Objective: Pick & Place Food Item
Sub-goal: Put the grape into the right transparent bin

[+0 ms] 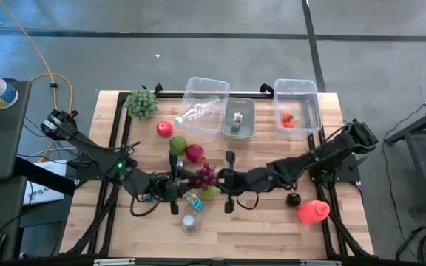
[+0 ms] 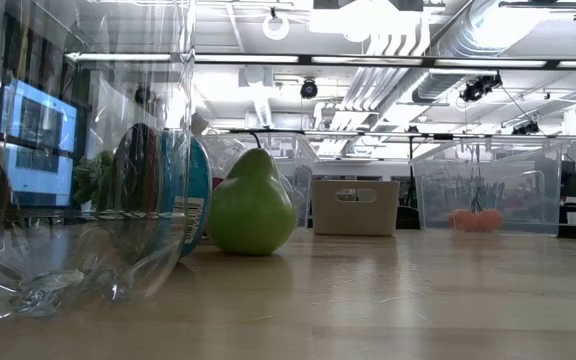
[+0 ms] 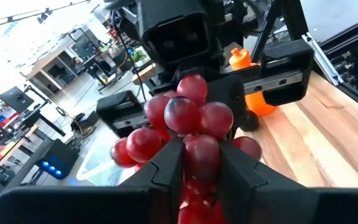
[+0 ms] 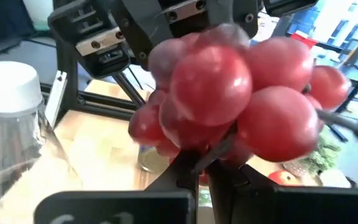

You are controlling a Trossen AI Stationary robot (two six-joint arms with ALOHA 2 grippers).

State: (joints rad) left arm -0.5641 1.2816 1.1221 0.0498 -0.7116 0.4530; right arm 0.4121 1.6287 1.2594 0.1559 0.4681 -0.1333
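A bunch of dark red grapes [image 1: 206,175] hangs above the middle of the wooden table [image 1: 272,229], between my two grippers. My left gripper [image 1: 192,178] reaches in level from the table's left. Its fingers are closed on the bunch [image 3: 188,118]. My right gripper [image 1: 221,178] comes from the table's right and is shut under the bunch [image 4: 229,93]. In the left wrist view the right arm's hand [image 3: 179,31] stands right behind the grapes. My left gripper pinches the lower grapes of the bunch [image 3: 201,152] between its two fingers [image 3: 166,168], reaching level from the table's left. The bunch stands up above the fingers, clear of the table. My right gripper is shut on a thin dark stem [image 4: 219,149] at the underside of the bunch, reaching almost level from the table's right. The grapes bulge above its fingers [image 4: 185,180].
Below the grapes lie a green pear [image 2: 252,205], a blue tin [image 1: 191,199] and a clear bottle [image 1: 191,224]. Apples [image 1: 194,153] lie farther back. Clear bins [image 1: 205,92] [image 1: 296,92] and a grey bin [image 1: 238,129] stand at the far edge. A dark fruit [image 1: 293,199] and a red-orange item [image 1: 313,211] lie right.
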